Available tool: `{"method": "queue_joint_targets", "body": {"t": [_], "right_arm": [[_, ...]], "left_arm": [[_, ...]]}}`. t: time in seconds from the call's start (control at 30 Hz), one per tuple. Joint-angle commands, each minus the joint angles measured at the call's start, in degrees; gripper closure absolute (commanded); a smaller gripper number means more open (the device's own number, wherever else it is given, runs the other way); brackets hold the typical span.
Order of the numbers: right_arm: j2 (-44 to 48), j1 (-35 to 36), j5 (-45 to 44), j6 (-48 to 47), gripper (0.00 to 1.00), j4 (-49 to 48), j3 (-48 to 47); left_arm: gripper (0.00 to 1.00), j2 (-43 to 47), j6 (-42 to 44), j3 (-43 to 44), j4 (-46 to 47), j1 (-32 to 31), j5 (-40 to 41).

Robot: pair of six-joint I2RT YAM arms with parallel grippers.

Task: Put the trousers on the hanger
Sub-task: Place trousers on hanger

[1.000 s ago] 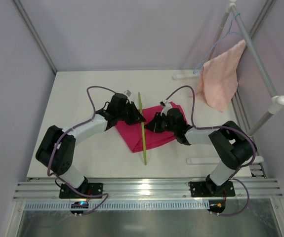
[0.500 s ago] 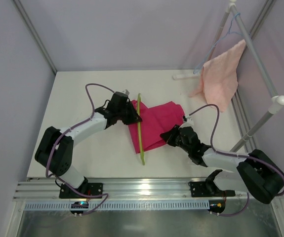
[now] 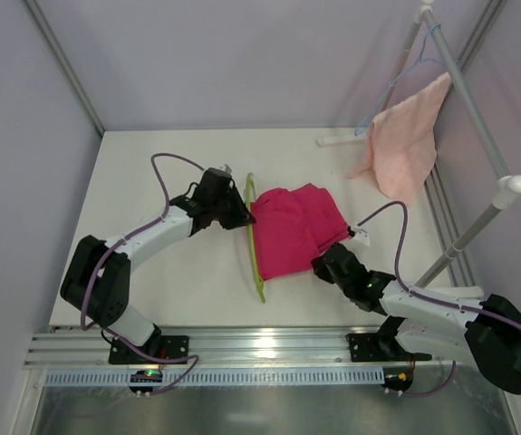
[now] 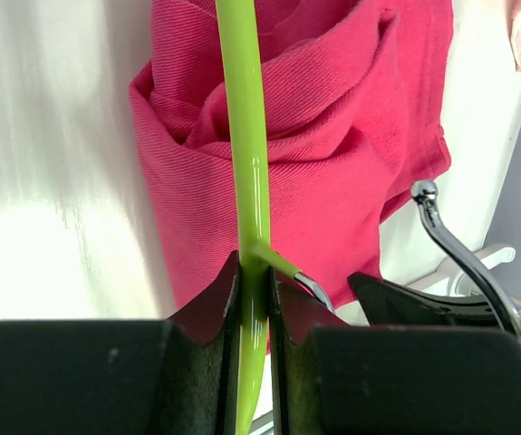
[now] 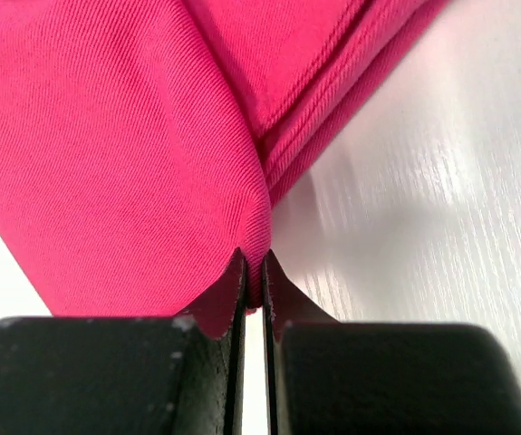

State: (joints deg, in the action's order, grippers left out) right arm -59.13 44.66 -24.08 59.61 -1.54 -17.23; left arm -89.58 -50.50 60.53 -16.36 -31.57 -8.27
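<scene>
Lime hanger (image 4: 242, 109) sits pinched in our left gripper (image 4: 253, 272); our right gripper (image 5: 252, 263) nips the trousers (image 3: 292, 227) at their edge; towel (image 3: 405, 145) hangs well apart.

One trousers (image 3: 292, 227), one green hanger (image 3: 254, 245), one blue hanger (image 3: 390, 89), one towel (image 3: 405, 145)

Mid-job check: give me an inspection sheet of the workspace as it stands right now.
Surface: white table, job's things at its middle.
Job's things: trousers bunched on the table; hanger lies along their left edge, touching; trousers not yet hung.
Clutter: salmon towel draped on the rack at far right, blue wire hanger above it.
Grippers: left gripper shut on the hanger bar; right gripper shut on a trouser fold.
Cables: purple cables loop over both arms, no snag seen.
Surroundings: grey walls; metal rail at near edge.
</scene>
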Motion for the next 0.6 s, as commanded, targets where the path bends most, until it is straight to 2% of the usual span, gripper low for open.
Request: {"method": "queue_joint_targets", "body": {"t": [0.0,0.07,0.13,0.17,0.23,0.27,0.3,0.33,0.37,0.4,0.47,0.57], "right_arm": [[1.82,1.03,-9.41,1.83,0.96,4.45,0.79],[2.62,1.13,-5.30,-2.81,0.96,-0.71,1.15],[3.06,1.21,0.57,-9.84,0.85,-3.19,-1.21],[2.97,1.21,2.70,-12.04,0.72,-3.99,-2.35],[2.27,1.04,6.56,-20.53,0.61,-5.39,-6.40],[1.57,0.08,11.72,-23.38,0.52,-5.84,-8.06],[-1.48,-1.06,14.90,-25.32,0.37,-4.54,-12.17],[-3.25,-3.07,19.37,-28.47,0.32,-3.74,-14.38],[-5.01,-5.01,22.90,-29.37,0.29,-3.30,-16.23],[-6.94,-8.85,30.33,-29.99,0.26,-3.64,-18.86],[-11.60,-11.61,34.34,-31.22,0.25,-4.61,-21.34],[-19.24,-14.86,38.66,-33.85,0.24,-4.18,-26.52]], "left_arm": [[1.00,1.16,3.21,0.73,-7.19,1.69,7.57],[1.00,1.42,3.65,0.20,-6.06,1.95,6.00],[1.00,1.78,3.92,-0.24,-4.74,2.13,4.42],[0.99,1.78,4.18,-0.41,-4.12,2.56,3.36],[1.00,1.87,5.58,-0.50,-3.24,3.44,-1.12],[1.00,1.87,6.46,-0.50,-3.50,5.10,-2.35],[1.00,1.87,8.56,-0.33,-3.85,6.16,-5.76],[1.00,1.87,9.62,-0.15,-4.55,7.65,-7.53],[1.00,1.78,10.76,-0.15,-4.30,9.15,-10.51],[1.00,1.60,11.73,-0.24,-4.03,12.47,-13.06],[1.00,0.81,13.75,0.46,-4.90,15.30,-19.13],[1.00,0.46,16.40,1.87,-6.31,17.86,-23.02]]}}
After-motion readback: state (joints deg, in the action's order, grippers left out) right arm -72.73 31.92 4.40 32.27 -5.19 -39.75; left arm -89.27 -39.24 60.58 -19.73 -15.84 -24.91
